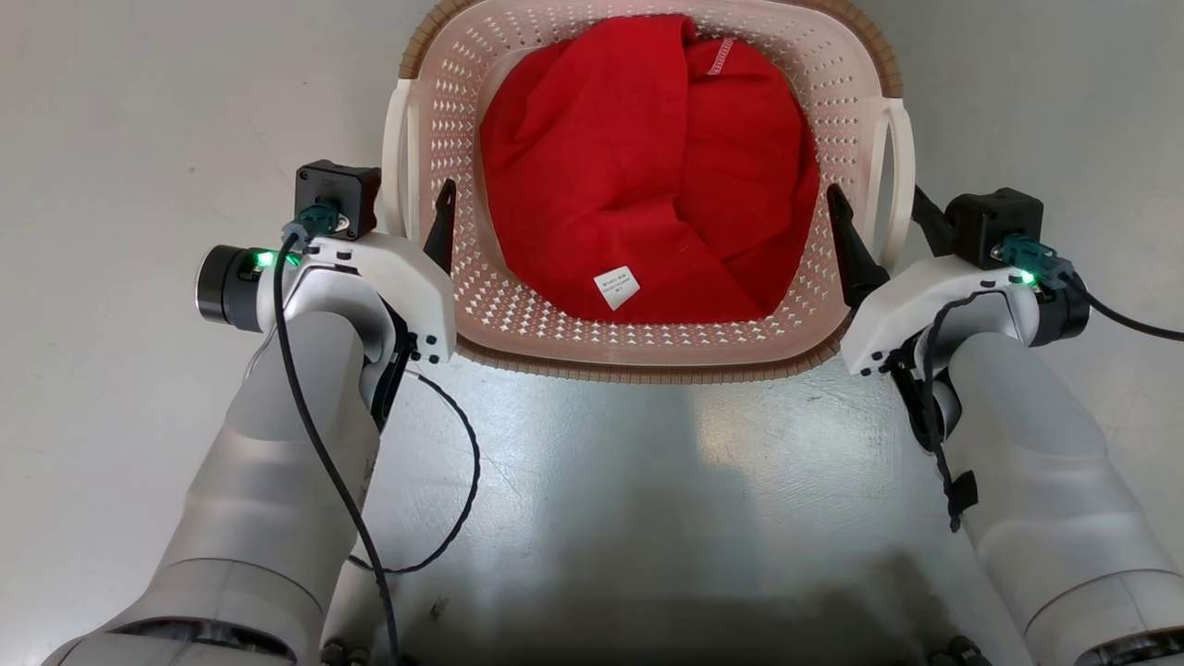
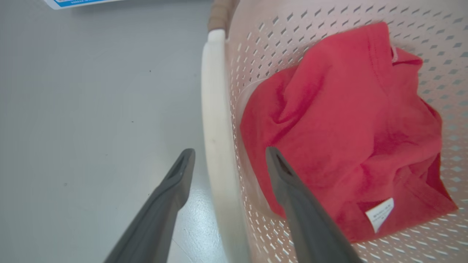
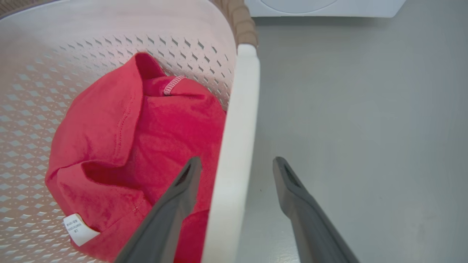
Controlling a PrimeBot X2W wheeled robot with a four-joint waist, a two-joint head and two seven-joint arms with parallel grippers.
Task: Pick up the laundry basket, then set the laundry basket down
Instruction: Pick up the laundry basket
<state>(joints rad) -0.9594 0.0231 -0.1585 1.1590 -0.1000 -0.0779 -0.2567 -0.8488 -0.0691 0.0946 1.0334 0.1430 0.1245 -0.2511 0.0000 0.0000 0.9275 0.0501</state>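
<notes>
Begin nearest the robot: find the left gripper [image 2: 229, 150] and the right gripper [image 3: 237, 160] both spread to full width, holding nothing. Note each pair of fingers astride one white side handle of the laundry basket [image 1: 647, 370], one finger inside the perforated wall, the other outside over the grey floor [image 1: 647, 481].

Treat the left handle [image 2: 215, 109] and the right handle [image 3: 241, 109] as running lengthwise between the fingers, away from each wrist. Judge a pinch across the handle's thickness as the coming move. Rate both arms equally near.

Locate the basket on the floor dead ahead, between the two arms, with a red garment [image 1: 638, 166] inside.

Consult the wrist views for the gap between finger and handle, apparently not yet touching; expect no such detail from the head view.

Look farthest out in the right wrist view for a white appliance [image 3: 321, 5], and in the left wrist view for a blue-and-white edge [image 2: 80, 3].
</notes>
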